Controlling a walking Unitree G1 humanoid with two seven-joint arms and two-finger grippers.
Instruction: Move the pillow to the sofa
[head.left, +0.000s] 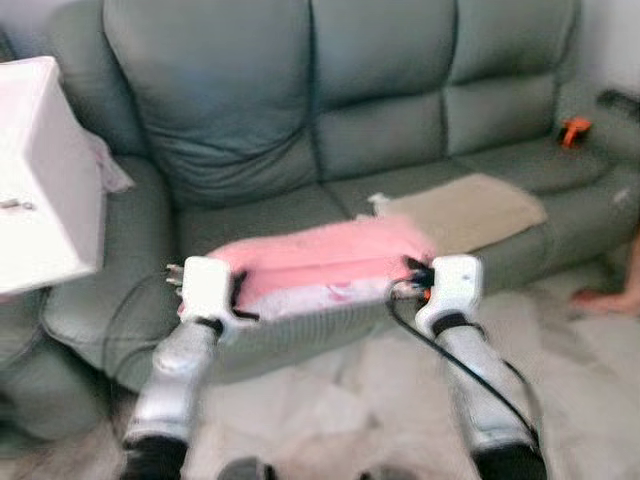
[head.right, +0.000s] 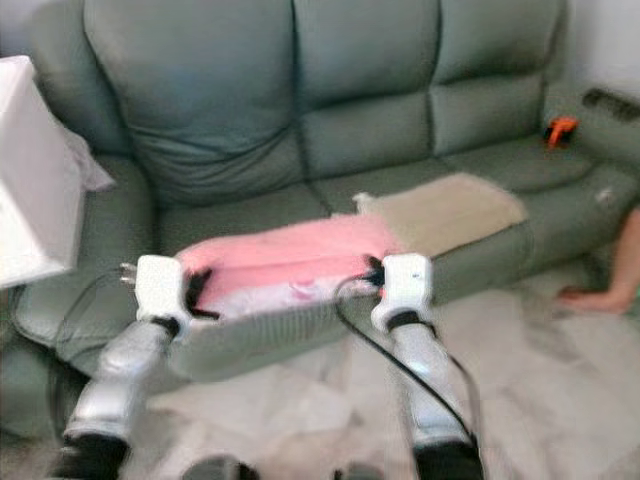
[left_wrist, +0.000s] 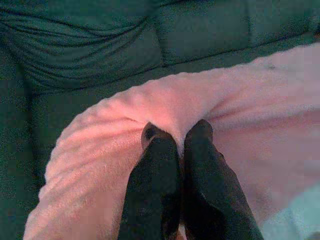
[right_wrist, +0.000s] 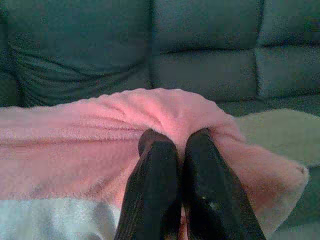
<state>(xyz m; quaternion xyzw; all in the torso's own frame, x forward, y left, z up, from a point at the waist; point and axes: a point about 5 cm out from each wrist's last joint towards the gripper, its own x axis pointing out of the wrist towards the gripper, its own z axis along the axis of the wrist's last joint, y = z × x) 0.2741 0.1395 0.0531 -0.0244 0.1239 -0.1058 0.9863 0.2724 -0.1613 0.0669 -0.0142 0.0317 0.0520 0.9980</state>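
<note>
Fluffy pink pillow (head.left: 325, 255) held level over green sofa (head.left: 330, 130) seat

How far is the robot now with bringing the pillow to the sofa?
Done: the pink pillow is picked up and carried to the front of the green sofa. In hand: the left hand and the right hand each pinch one end of it, held over the seat edge. Left: lower it onto the cushion and release.

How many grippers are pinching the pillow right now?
2. The left gripper is shut on the pink pillow at its left end; the right gripper is shut on its right end, over the sofa seat.
</note>
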